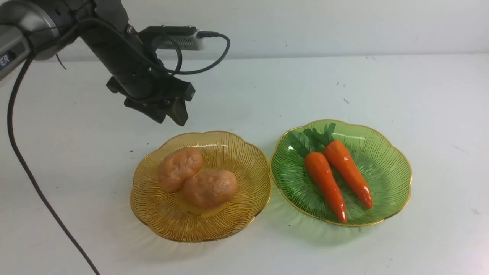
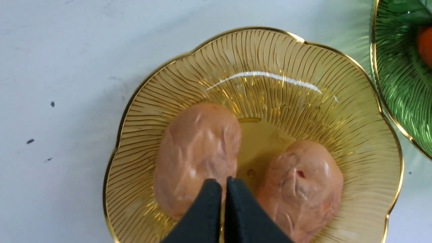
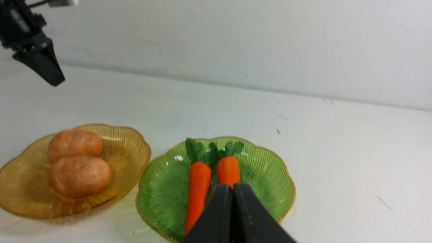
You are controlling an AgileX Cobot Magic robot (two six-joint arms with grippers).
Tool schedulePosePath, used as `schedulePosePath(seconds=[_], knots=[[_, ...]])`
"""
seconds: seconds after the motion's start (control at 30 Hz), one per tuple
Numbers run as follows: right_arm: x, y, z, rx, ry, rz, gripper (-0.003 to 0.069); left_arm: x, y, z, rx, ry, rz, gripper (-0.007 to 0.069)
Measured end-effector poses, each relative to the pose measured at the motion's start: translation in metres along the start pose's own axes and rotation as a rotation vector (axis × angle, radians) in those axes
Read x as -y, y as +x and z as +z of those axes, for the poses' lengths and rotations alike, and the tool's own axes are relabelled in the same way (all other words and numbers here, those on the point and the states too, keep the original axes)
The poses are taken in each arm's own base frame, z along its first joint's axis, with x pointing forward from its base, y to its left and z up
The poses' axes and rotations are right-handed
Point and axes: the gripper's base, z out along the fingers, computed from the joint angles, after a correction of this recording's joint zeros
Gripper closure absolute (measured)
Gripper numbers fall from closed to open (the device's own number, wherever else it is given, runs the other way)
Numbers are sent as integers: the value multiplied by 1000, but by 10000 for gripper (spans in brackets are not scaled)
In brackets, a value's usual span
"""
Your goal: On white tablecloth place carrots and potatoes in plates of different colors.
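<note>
Two tan potatoes (image 1: 179, 168) (image 1: 210, 188) lie side by side in the amber plate (image 1: 244, 156) on the white tablecloth (image 1: 267, 91). Two orange carrots (image 1: 324, 183) (image 1: 348, 171) with green tops lie in the green plate (image 1: 386, 160) just to its right. My left gripper (image 1: 174, 114) hangs shut and empty above the amber plate. In the left wrist view the shut gripper (image 2: 224, 180) hovers over the potatoes (image 2: 199, 152) (image 2: 303, 182). My right gripper (image 3: 233, 187) is shut and empty, well back from the carrots (image 3: 198, 185) (image 3: 228, 170) and above them.
The two plates almost touch at their rims. A black cable (image 1: 23, 160) hangs from the left arm down across the cloth's left side. A pale wall (image 1: 344, 23) closes the table's far edge. Bare cloth lies around both plates.
</note>
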Motion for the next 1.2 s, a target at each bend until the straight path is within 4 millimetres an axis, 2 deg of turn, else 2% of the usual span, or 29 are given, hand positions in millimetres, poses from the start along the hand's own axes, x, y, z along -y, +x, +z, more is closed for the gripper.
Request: schedulePosePath(seconds=[0.27, 0.53, 1.2], knots=[[2, 24, 24, 138, -2, 50, 674, 0, 0, -1, -1, 0, 10, 628], [3, 21, 26, 211, 3, 54, 674, 0, 0, -1, -1, 0, 13, 628], [3, 28, 28, 165, 2, 55, 674, 0, 0, -1, -2, -4, 45, 628]])
